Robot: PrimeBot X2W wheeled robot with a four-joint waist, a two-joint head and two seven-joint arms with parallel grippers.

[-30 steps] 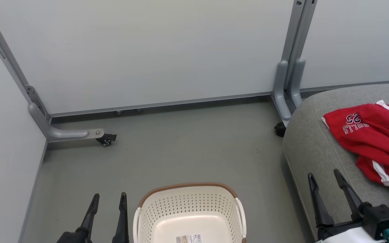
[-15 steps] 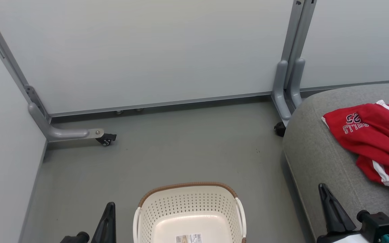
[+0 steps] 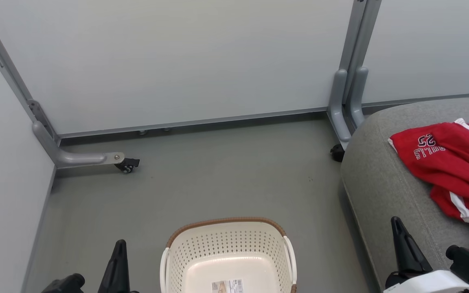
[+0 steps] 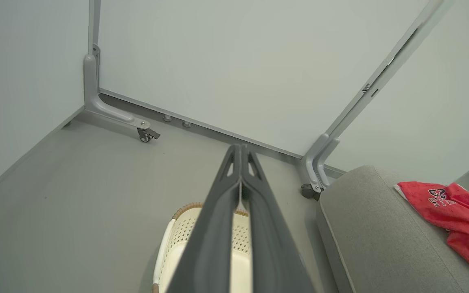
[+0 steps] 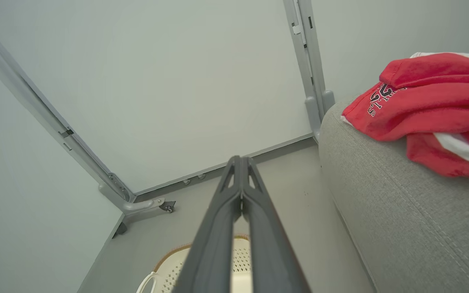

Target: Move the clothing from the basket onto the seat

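Status: looks done, or near enough. The clothing is on the seat, a red heap toward its right side with the "23 BULLS" print facing up, well apart from the basket. The basket sits on the floor between your two grippers, just left of the seat. What you can see of its inside is bare apart from one paper label on the bottom. Its near end is cut off by the frame.

Left gripper: fingers pressed together, holding nothing, low beside the basket's left side.
Right gripper: fingers likewise closed tight and empty, by the seat's near edge in the head view, near the clothing but not touching it.

Counts: one basket, one seat, one label, two grippers. Clothing is one heap. I read it as two pieces, the printed one on top and a white-striped one below, but you can't separate them for certain from here. Two casters on the partition feet behind.

Left to do, my judgement: just confirm the basket's hidden near end is empty.
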